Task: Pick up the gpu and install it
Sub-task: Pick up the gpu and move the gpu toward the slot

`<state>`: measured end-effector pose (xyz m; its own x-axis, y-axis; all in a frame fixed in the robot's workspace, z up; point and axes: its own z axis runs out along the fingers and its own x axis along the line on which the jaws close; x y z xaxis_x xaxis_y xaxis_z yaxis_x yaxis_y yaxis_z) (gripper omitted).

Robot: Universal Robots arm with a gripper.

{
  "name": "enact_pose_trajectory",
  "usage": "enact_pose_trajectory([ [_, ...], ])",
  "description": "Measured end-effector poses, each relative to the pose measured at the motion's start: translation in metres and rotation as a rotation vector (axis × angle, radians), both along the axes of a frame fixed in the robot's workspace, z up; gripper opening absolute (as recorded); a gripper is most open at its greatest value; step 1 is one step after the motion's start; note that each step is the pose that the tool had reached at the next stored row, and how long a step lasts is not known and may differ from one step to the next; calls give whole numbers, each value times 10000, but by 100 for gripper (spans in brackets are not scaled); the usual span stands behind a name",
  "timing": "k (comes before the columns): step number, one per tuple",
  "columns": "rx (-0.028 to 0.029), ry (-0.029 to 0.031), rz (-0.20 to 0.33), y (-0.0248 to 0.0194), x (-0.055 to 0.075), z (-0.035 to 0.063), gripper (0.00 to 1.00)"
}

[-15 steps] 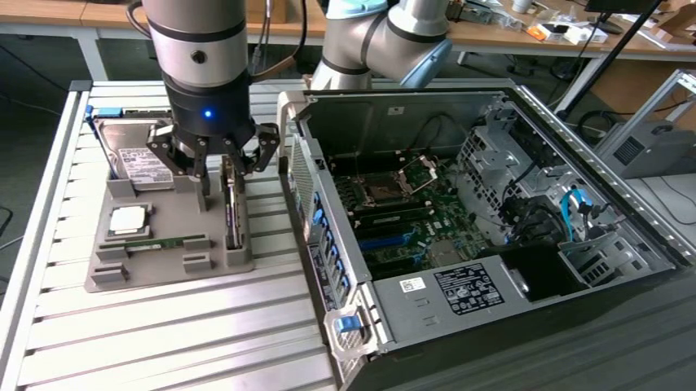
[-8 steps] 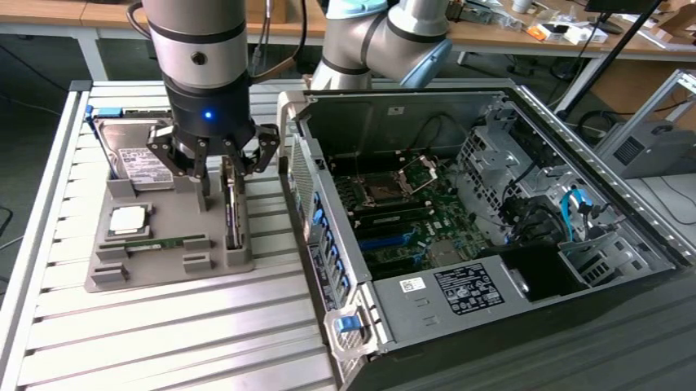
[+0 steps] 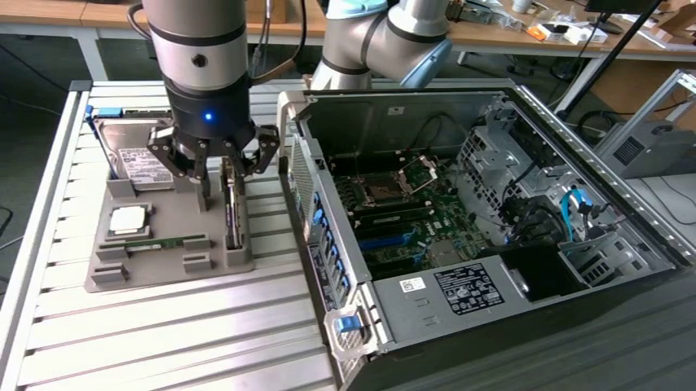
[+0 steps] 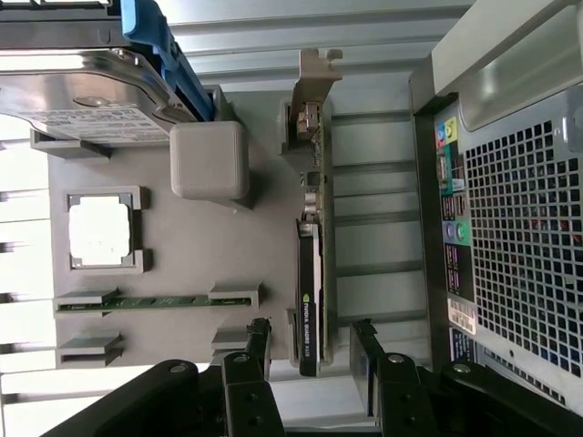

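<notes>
The gpu [image 3: 231,213] is a thin dark card standing on edge in a slot of the grey holder tray [image 3: 163,265], on the side nearest the computer case. My gripper [image 3: 221,186] hangs just above its far end, open, with nothing held. In the wrist view the gpu [image 4: 311,264] runs lengthwise with its silvery bracket at one end, and the gripper [image 4: 311,330] has a black finger on either side of the card's labelled end, with a gap to each finger.
On the same tray lie a silver hard drive [image 3: 136,155], a square processor [image 3: 129,218] and a green memory stick [image 3: 163,243]. The open computer case [image 3: 468,220] lies at the exterior view's right, motherboard exposed. The tray sits on a slatted metal table [image 3: 196,342].
</notes>
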<state>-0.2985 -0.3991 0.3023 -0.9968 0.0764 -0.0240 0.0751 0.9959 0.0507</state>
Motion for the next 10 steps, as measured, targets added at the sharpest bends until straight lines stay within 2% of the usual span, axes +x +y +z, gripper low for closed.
enact_pose_trajectory([
  [10,0,0,0,0,0,-20,48],
])
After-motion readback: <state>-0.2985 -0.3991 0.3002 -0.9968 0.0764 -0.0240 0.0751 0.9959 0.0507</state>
